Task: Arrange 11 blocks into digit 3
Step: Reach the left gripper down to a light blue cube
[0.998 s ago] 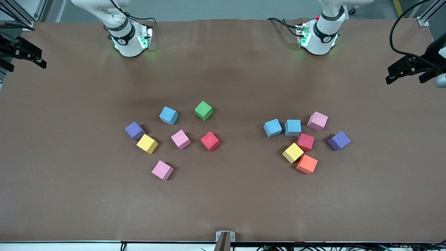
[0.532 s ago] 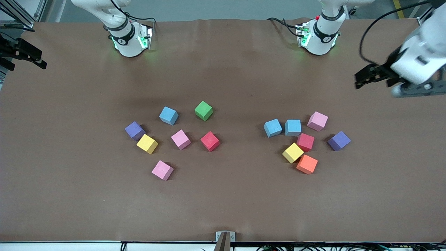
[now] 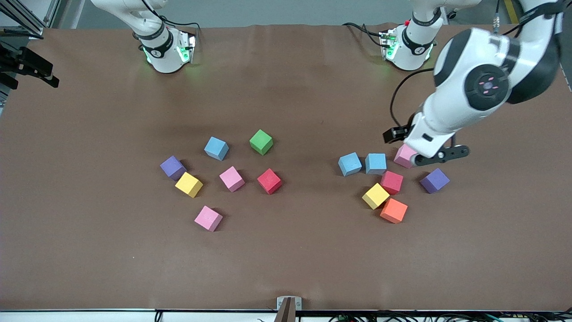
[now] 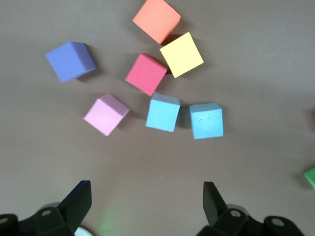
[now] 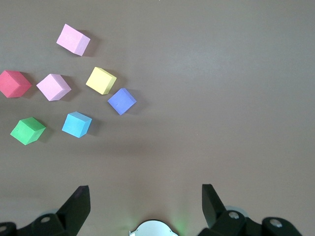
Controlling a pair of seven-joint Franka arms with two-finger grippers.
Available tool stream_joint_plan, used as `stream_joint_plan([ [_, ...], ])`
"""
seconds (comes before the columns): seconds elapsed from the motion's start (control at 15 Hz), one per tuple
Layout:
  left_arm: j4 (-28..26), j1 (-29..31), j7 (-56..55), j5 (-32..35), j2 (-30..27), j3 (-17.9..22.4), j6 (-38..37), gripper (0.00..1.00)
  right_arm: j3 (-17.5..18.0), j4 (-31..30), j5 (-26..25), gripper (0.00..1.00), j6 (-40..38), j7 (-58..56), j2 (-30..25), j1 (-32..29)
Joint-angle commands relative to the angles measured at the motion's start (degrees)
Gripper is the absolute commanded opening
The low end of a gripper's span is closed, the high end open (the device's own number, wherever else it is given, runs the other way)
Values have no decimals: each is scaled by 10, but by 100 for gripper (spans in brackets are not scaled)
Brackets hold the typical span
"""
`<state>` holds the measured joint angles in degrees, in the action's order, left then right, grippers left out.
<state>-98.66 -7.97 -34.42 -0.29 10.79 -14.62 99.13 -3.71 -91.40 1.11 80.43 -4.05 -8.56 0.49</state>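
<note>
The blocks lie loose in two groups. Toward the right arm's end are a green block (image 3: 261, 141), a light blue block (image 3: 216, 148), a red block (image 3: 269, 180) and several others. Toward the left arm's end are two light blue blocks (image 3: 350, 163), a red block (image 3: 392, 182), a yellow block (image 3: 375, 196), an orange block (image 3: 393, 210), a purple block (image 3: 434, 180) and a pink block (image 3: 403, 156). My left gripper (image 3: 422, 156) hangs open and empty over that pink block (image 4: 106, 114). My right gripper (image 3: 31, 71) waits open and empty (image 5: 143, 191) at the table's edge.
The brown table (image 3: 286, 259) has bare room between the two groups and along the side nearest the front camera. The two arm bases (image 3: 165, 49) stand along the edge farthest from that camera.
The left arm has swung in from the table's edge and now hangs over the group at its end. The right arm and all blocks have not moved.
</note>
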Motion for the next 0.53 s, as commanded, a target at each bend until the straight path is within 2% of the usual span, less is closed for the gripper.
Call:
stream_joint_plan([
  [0.0, -90, -13, -45, 9, -27, -7, 87, 100, 2, -26, 8, 100, 10, 7, -23, -2],
  [0.2, -157, -14, -97, 9, -25, -30, 195, 100, 4, -28, 9, 100, 10, 6, -23, -1],
  [0.47, -226, -20, -128, 9, -10, -38, 321, 100, 4, -30, 9, 100, 10, 6, -23, -1],
])
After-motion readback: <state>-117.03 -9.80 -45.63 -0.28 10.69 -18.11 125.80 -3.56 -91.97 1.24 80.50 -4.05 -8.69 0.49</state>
